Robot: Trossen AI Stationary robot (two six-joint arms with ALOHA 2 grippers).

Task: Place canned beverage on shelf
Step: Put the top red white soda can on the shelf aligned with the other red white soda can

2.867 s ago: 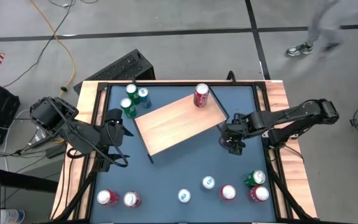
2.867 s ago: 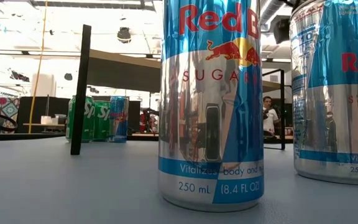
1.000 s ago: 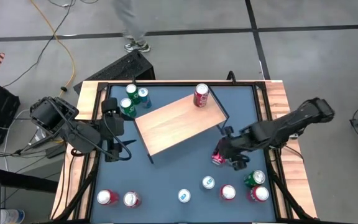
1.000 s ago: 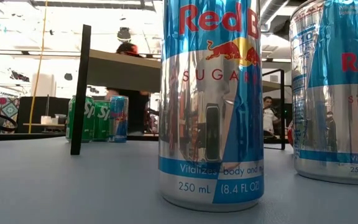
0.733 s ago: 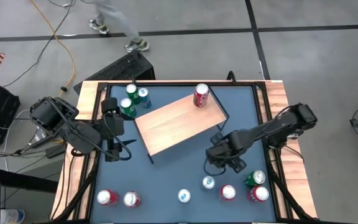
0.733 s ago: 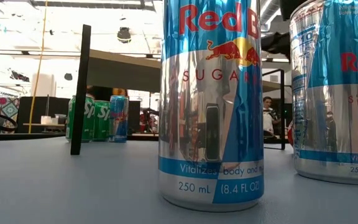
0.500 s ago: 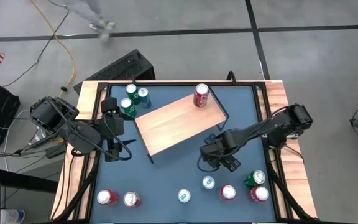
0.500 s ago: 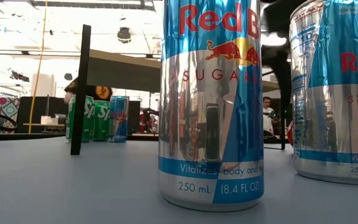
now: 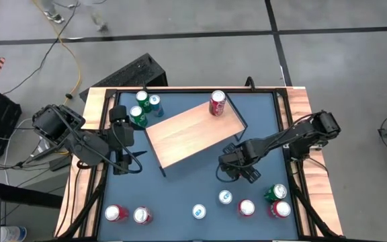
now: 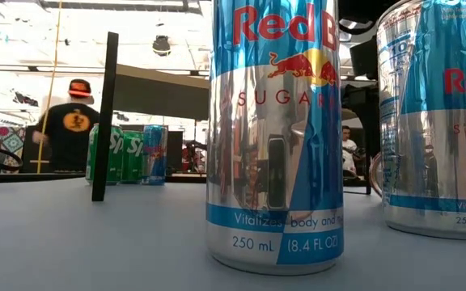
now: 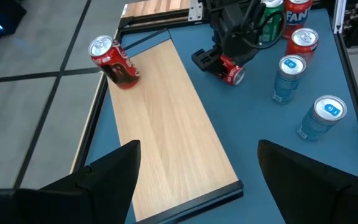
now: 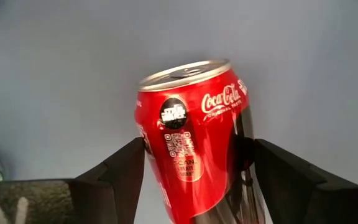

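A red Coca-Cola can (image 12: 194,137) lies on its side on the blue tabletop just off the shelf's near right end, also visible in the left wrist view (image 11: 232,73). My right gripper (image 9: 234,169) points down over it, open, one finger on each side of the can's body. The shelf (image 9: 193,134) is a light wooden board on black legs, set slantwise mid-table. Another red can (image 9: 218,103) stands on its far right corner. My left gripper (image 11: 194,180) waits open near the table's left edge, nothing between its fingers. My right gripper comes from above, pointing down, its fingers (image 12: 120,171) across the lying can's round body (image 12: 151,155). The can rests on the tabletop. Whether the fingers touch its sides I cannot tell.
Green and blue cans (image 9: 144,107) stand at the far left by the shelf. Several cans line the near edge, some left (image 9: 127,214), more right (image 9: 261,202). Two tall blue-silver cans (image 10: 273,137) fill the low view. A person (image 10: 69,121) stands beyond the table.
My right gripper has gone toward the table's near edge and down, rolling its wrist, and now straddles the lying red can that a second ago lay just beside it. The can has stayed where it was.
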